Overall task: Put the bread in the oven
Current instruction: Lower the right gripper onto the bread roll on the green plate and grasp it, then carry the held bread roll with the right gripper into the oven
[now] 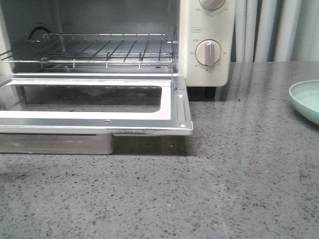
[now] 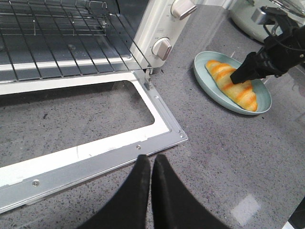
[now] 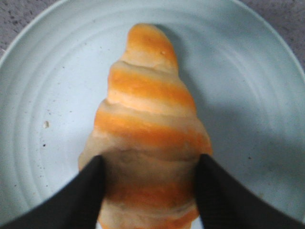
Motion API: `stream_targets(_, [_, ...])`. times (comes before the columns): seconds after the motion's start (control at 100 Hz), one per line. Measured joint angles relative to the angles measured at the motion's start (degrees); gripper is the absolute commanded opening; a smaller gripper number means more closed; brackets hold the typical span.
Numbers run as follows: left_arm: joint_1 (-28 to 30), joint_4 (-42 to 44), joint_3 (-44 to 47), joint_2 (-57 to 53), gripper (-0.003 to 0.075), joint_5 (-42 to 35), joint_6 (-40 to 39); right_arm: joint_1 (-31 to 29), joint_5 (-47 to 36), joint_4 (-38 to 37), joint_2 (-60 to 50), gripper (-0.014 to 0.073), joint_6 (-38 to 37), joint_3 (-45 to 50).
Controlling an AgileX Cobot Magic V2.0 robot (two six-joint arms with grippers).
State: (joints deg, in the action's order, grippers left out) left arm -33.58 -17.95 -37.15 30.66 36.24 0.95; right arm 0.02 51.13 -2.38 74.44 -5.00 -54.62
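I have the right gripper with its fingers pressed against both sides of the bread, which lies on the pale green plate to the right of the toaster oven. My left gripper is pressed together, holding nothing, just outside the oven's dropped-down door; the wire rack inside sits bare.

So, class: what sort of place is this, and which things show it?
Probably a kitchen counter: a toaster oven with its door open, a speckled stone-look worktop, and bread on a plate.
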Motion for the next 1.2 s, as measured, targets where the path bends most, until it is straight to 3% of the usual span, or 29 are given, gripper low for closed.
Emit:
stream_targets(0.01, [0.0, 0.0, 0.0, 0.0, -0.0022, 0.0, 0.0, 0.0, 0.0, 0.0, 0.02, 0.0074, 0.07, 0.0])
stream_targets(0.05, [0.0, 0.04, 0.0, 0.0, -0.0022, 0.0, 0.0, 0.0, -0.12, 0.0, 0.42, -0.0074, 0.76, 0.0])
stream_targets(0.31, [0.0, 2.81, -0.19, 0.0, -0.0022, -0.41, -0.2, 0.08, 1.07, 0.0, 0.94, -0.0069, 3.01, -0.96])
stream_targets(0.51, [0.0, 3.91, -1.02, -0.12, -0.0022, -1.95, -0.45, 4.28, 7.04, -0.21, -5.14, -0.0069, 4.44, -4.21])
stream_targets(0.72, [0.0, 5.07, -2.45, -0.24, -0.0022, -9.73, -0.56, 13.29, 18.02, -0.1, -14.87, -0.0069, 5.0, -10.81])
stream_targets(0.88, [0.0, 7.77, -3.66, -0.24, -0.0022, -16.54, -0.56, 22.35, 20.7, 0.25, -20.28, -0.0068, 5.0, -13.36])
stream_targets(1.2, [0.0, 10.32, -4.17, -0.28, -0.0022, -16.21, -0.95, 41.66, 20.25, 0.36, -17.11, -0.0068, 5.34, -15.11])
